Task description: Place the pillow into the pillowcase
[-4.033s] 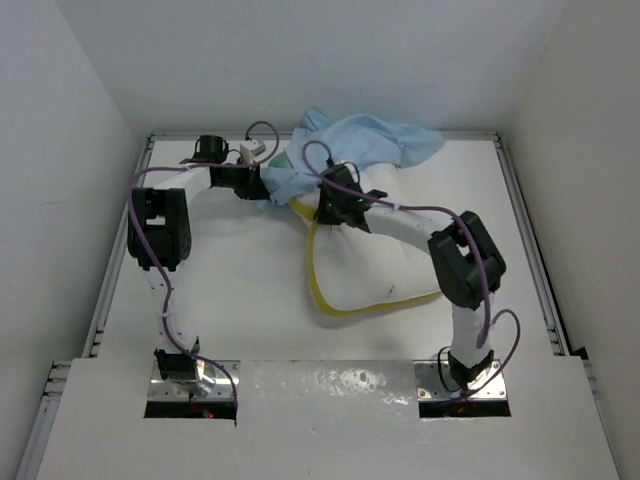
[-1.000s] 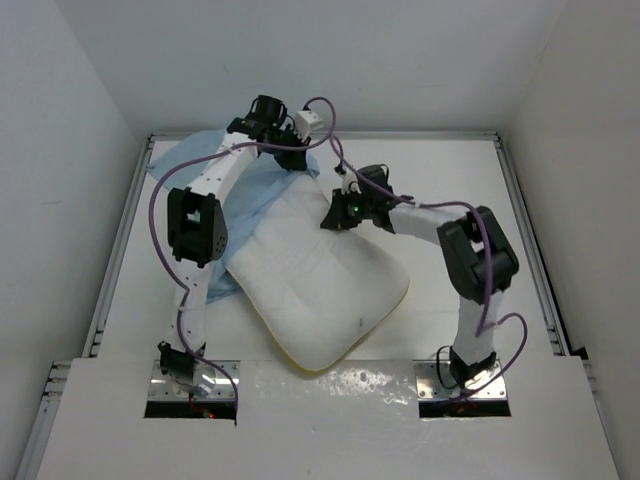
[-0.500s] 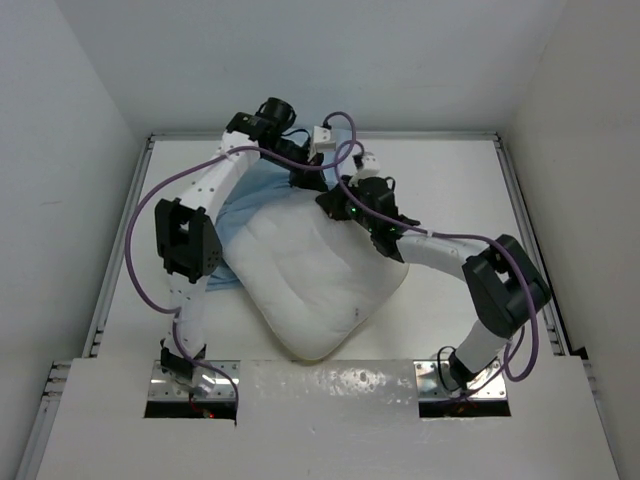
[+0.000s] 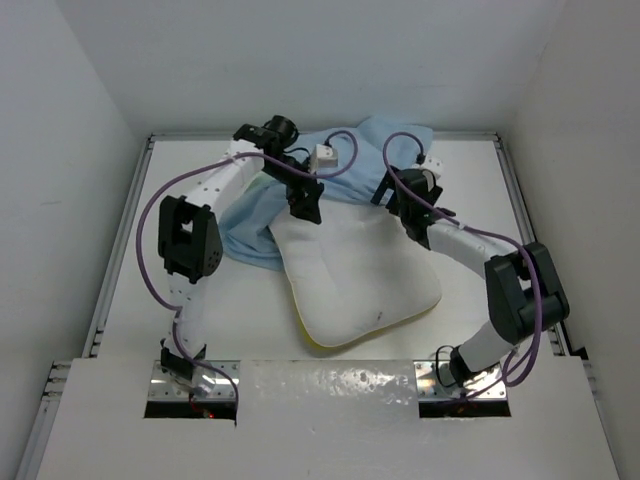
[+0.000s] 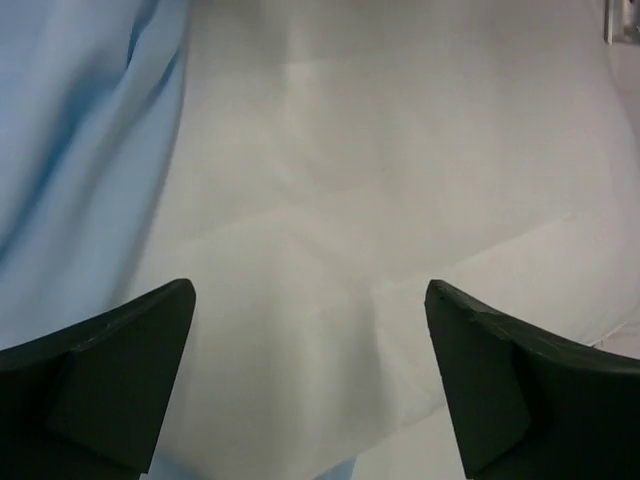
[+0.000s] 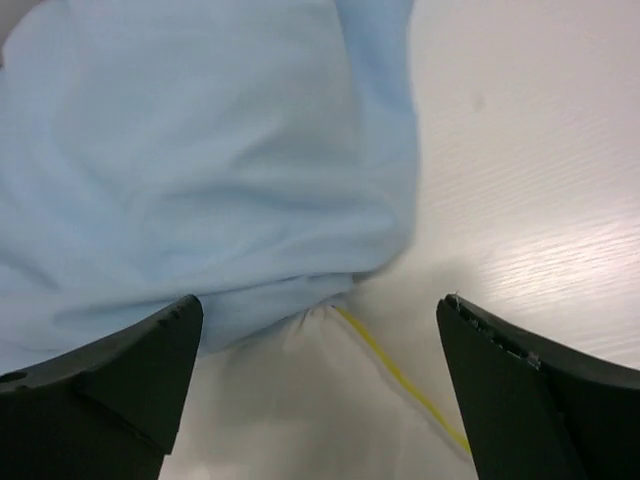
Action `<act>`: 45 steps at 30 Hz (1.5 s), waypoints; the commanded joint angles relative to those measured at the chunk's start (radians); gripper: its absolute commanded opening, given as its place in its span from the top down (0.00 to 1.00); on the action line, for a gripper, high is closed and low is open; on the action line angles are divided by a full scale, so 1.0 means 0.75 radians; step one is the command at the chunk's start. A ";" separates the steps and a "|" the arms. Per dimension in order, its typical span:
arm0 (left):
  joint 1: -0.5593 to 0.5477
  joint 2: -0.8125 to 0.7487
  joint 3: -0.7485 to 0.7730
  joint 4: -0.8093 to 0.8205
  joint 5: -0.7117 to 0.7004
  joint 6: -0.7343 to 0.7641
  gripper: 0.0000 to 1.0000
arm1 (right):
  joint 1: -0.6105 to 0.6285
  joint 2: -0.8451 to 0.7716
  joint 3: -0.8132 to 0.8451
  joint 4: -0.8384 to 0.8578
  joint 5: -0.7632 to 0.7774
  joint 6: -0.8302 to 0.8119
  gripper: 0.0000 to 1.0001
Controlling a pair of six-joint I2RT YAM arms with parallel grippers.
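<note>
The white pillow (image 4: 355, 275) lies in the middle of the table, its yellow piping showing at the near edge. The light blue pillowcase (image 4: 345, 150) is bunched over the pillow's far end and spreads down its left side. My left gripper (image 4: 306, 208) hovers open over the pillow's far left corner; in its wrist view the left gripper (image 5: 308, 300) has white pillow cloth (image 5: 340, 230) below and pillowcase (image 5: 70, 150) at left. My right gripper (image 4: 392, 195) is open above the far right corner; the right gripper (image 6: 320, 305) straddles nothing, above pillowcase edge (image 6: 200, 150) and piping (image 6: 400, 375).
White walls enclose the table on three sides, with metal rails along the left (image 4: 125, 240) and right (image 4: 525, 230) edges. Purple cables loop off both arms. Bare tabletop (image 6: 540, 150) lies right of the pillow's corner.
Both grippers went from shut to open and let go of the cloth. Both arms swung right. The pillow now lies further right, with the pillowcase over its far end.
</note>
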 commanded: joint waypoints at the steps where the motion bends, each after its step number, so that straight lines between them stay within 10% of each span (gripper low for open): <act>1: 0.170 -0.106 0.140 0.080 -0.023 -0.312 0.00 | -0.020 -0.006 0.250 -0.248 0.177 -0.325 0.01; 4: 0.374 -0.197 0.073 0.335 -0.067 -0.554 0.00 | -0.018 -0.055 0.326 -0.259 0.059 -0.469 0.01; 7: 0.450 -0.275 -0.108 0.330 -0.282 -0.455 0.23 | 0.039 -0.031 0.501 -0.381 -0.201 -0.577 0.97; 8: 0.455 -0.280 -0.166 0.328 -0.386 -0.416 0.51 | 0.088 -0.002 0.563 -0.430 -0.202 -0.628 1.00; 10: 0.475 -0.264 -0.311 0.328 -0.458 -0.362 0.54 | 0.265 0.110 0.736 -0.581 -0.155 -0.716 0.80; 12: 0.520 -0.223 -0.387 0.317 -0.473 -0.338 0.26 | 0.407 0.247 0.888 -0.677 -0.148 -0.760 0.27; 13: 0.528 -0.212 -0.402 0.317 -0.457 -0.338 0.19 | 0.438 0.292 0.927 -0.696 -0.165 -0.733 0.21; 20: 0.649 -0.208 -0.592 0.381 -0.275 -0.230 0.01 | 0.643 0.650 1.159 -0.772 -0.199 -0.570 0.01; 26: 0.647 -0.067 -0.707 0.495 -0.225 -0.247 0.05 | 0.690 0.845 1.136 -0.739 -0.010 -0.432 0.01; 28: 0.647 -0.039 -0.711 0.463 -0.187 -0.233 0.26 | 0.692 0.859 1.102 -0.737 0.111 -0.351 0.03; 30: 0.647 -0.034 -0.727 0.408 -0.138 -0.166 0.53 | 0.692 0.845 1.018 -0.680 0.130 -0.320 0.25; 31: 0.647 -0.057 -0.739 0.391 -0.087 -0.135 0.96 | 0.690 0.841 0.999 -0.637 0.132 -0.298 0.88; 32: 0.647 -0.073 -0.745 0.379 -0.062 -0.131 1.00 | 0.690 0.849 0.999 -0.635 0.132 -0.285 1.00; 37: 0.647 -0.228 -0.741 0.240 0.139 -0.041 1.00 | 0.620 0.790 1.098 -0.566 0.005 -0.142 1.00; 40: 0.643 -0.414 -0.758 0.209 0.200 -0.059 1.00 | 0.490 0.543 0.867 -0.107 -0.001 0.072 1.00; 45: 0.612 -0.446 -0.684 0.003 0.324 0.105 1.00 | 0.438 0.376 0.831 0.220 0.362 0.194 1.00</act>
